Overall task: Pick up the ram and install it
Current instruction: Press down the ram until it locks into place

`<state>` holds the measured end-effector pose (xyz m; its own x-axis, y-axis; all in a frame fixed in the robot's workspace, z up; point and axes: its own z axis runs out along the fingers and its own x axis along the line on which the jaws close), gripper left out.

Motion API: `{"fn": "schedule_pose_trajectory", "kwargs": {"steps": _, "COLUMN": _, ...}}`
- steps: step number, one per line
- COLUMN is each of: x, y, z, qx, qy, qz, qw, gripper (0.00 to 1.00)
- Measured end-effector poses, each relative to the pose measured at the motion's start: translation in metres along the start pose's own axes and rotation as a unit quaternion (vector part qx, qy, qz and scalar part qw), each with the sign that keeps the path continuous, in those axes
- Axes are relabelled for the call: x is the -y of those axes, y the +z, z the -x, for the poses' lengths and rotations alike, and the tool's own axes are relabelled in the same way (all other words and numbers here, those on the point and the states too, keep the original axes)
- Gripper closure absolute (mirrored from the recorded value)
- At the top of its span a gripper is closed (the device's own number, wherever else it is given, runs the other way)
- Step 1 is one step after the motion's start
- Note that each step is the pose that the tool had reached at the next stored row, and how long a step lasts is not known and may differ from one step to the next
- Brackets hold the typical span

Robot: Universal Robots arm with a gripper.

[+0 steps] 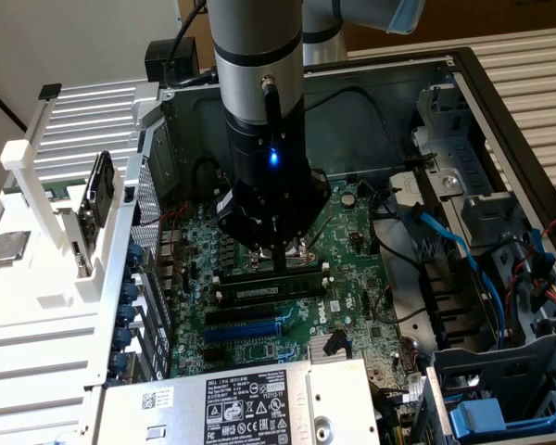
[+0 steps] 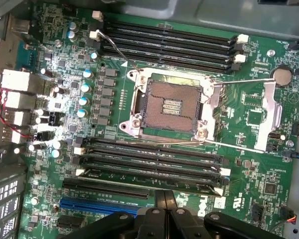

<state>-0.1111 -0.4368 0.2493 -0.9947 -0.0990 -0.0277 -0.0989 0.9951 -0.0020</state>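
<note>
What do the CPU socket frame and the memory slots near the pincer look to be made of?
CPU socket frame: likely bare metal, since it is silvery and throws bright glints along its edges and lever.
Memory slots: probably moulded plastic, matte black with little shine, with white clips at the ends.
Motherboard: green laminate with a slightly glossy coating, printed white markings.

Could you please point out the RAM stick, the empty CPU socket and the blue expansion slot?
RAM stick (image 1: 269, 288), exterior view, middle of its labelled face.
CPU socket (image 2: 170, 105), wrist view, centre of the contact field.
Blue expansion slot (image 2: 97, 205), wrist view, middle of its length.
</note>
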Motion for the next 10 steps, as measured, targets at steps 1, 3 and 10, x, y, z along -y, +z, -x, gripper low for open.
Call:
{"fn": "schedule_pose_trajectory", "kwargs": {"steps": 1, "x": 0.0000, "y": 0.0000, "z": 0.0000, "qx": 0.0000, "qy": 0.007, "qz": -0.0002, "qw": 1.0000, "gripper": 0.89}}
{"fn": "schedule_pose_trajectory", "kwargs": {"steps": 3, "x": 0.0000, "y": 0.0000, "z": 0.0000, "qx": 0.0000, "qy": 0.020, "qz": -0.0005, "qw": 0.9998, "gripper": 0.89}}
{"fn": "schedule_pose_trajectory", "kwargs": {"steps": 10, "x": 0.0000, "y": 0.0000, "z": 0.0000, "qx": -0.0001, "qy": 0.054, "qz": -0.0015, "qw": 0.9985, "gripper": 0.89}}
